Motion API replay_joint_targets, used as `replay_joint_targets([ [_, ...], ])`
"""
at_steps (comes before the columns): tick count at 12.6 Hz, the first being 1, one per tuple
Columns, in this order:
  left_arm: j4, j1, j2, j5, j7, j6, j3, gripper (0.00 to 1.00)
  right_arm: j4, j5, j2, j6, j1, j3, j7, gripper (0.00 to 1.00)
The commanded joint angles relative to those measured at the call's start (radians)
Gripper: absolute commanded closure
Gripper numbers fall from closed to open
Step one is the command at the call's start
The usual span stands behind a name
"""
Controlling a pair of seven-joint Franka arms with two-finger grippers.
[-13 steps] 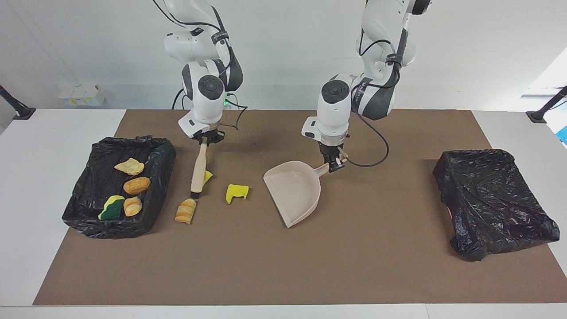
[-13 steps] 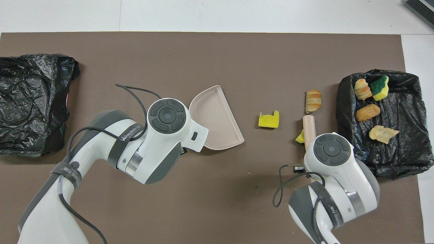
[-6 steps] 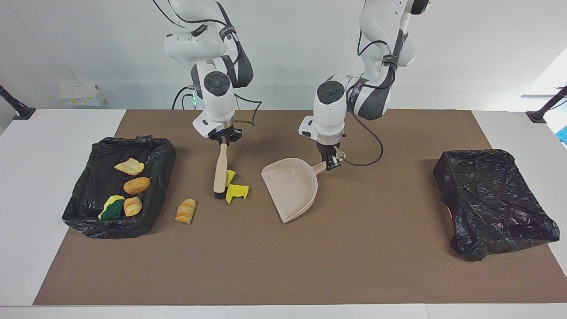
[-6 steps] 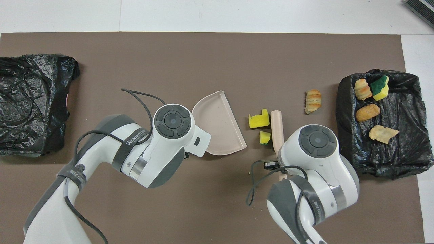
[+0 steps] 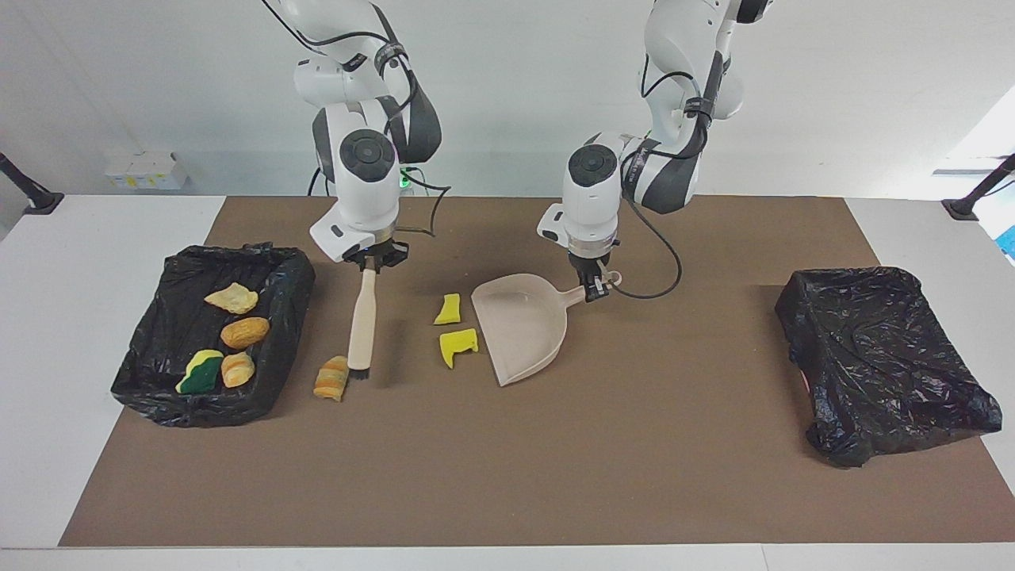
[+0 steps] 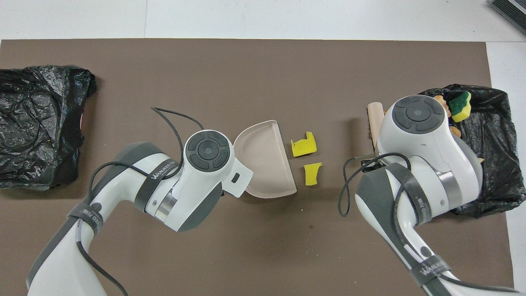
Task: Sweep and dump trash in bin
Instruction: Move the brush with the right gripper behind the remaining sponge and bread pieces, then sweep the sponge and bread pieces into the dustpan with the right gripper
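Where the right arm (image 6: 419, 139) looms overhead, the brush (image 6: 374, 116) mostly disappears.

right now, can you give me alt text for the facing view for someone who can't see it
Two robot arms work over a brown mat: the right gripper holds a beige brush beside an orange bread lump, the left gripper holds a beige dustpan next to two yellow sponge scraps. A black-lined bin holds four more scraps.
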Motion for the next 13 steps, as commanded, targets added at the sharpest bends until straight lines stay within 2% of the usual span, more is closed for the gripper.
replay_joint_targets([
  [1,-0.055,-0.034,-0.048,0.036,0.027,0.006,0.009,1.0,-0.097,-0.116,-0.005,0.116,-0.044,0.013,-0.03,1.0],
  [4,-0.08,-0.043,-0.062,0.036,0.018,0.008,0.009,1.0,-0.194,-0.176,-0.006,0.248,-0.101,0.013,-0.026,1.0],
  [7,-0.095,-0.043,-0.068,0.036,-0.002,0.019,0.008,1.0,-0.216,-0.138,-0.018,0.231,-0.083,0.022,-0.042,1.0],
  [9,-0.097,-0.043,-0.07,0.036,-0.007,0.025,0.008,1.0,-0.224,0.004,-0.032,0.227,-0.019,0.023,-0.105,1.0],
  [11,-0.106,-0.042,-0.071,0.035,-0.091,0.037,0.008,1.0,-0.224,0.058,-0.037,0.222,0.028,0.025,-0.113,1.0],
  [13,-0.121,-0.042,-0.079,0.035,-0.105,0.045,0.008,1.0,-0.21,0.198,-0.032,0.225,0.074,0.025,-0.147,1.0],
])
